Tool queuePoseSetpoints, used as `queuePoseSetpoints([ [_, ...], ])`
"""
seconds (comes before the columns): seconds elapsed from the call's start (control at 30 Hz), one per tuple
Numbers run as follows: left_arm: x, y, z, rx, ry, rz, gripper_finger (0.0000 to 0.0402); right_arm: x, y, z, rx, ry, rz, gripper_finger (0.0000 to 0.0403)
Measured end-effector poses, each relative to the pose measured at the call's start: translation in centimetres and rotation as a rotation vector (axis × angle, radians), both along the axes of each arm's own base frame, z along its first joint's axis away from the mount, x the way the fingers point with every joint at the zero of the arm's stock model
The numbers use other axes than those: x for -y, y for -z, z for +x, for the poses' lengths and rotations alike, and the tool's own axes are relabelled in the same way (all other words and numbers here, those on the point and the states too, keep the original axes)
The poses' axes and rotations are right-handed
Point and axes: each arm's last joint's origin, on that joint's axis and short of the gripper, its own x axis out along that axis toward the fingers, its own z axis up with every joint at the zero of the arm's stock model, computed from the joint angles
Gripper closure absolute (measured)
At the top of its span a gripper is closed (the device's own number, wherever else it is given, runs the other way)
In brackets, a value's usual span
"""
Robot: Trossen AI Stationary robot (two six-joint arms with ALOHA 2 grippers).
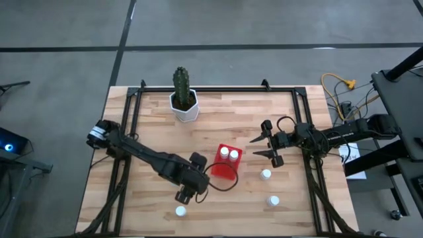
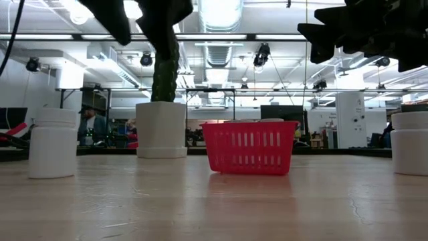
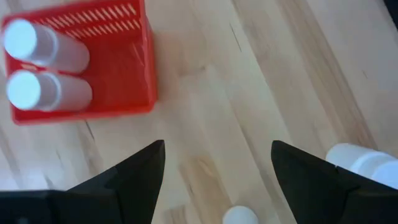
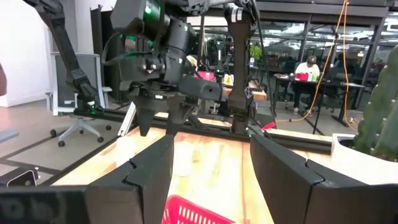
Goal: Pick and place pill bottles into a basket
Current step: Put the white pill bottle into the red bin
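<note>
High view. Left gripper (image 1: 187,196), lower centre, arm stretched diagonally, jaws wide and empty above the counter (image 1: 231,119). Right gripper (image 1: 266,147), right of centre, jaws wide. Basket (image 1: 225,162), centre, holds two bottles (image 1: 229,154); four stand outside.

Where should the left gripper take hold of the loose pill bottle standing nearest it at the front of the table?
Grip the pill bottle across its round body just under the cap, coming straight down from above. It stands upright and alone on the table, so both sides are free. The left gripper is open beside the red basket, right by that bottle.
</note>
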Motion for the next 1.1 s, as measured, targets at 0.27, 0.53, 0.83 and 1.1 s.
queuePoseSetpoints([
  [0.27,0.0,4.1,-1.1,-0.082,-0.010,0.023,0.0127,0.0,0.0,0.0,-0.001,-0.001,0.002,0.0200],
  [0.53,-0.6,6.0,-2.7,-0.085,-0.046,-0.048,0.0127,0.0,0.0,0.0,-0.001,-0.001,0.006,0.0200],
  [0.83,-1.6,5.9,-5.0,-0.022,-0.095,-0.114,0.0127,0.0,0.0,0.0,-0.004,-0.003,0.019,0.0200],
  [1.1,-2.2,6.2,-6.3,-0.025,-0.121,-0.127,0.0127,0.0,0.0,0.0,-0.004,-0.003,0.019,0.0200],
])
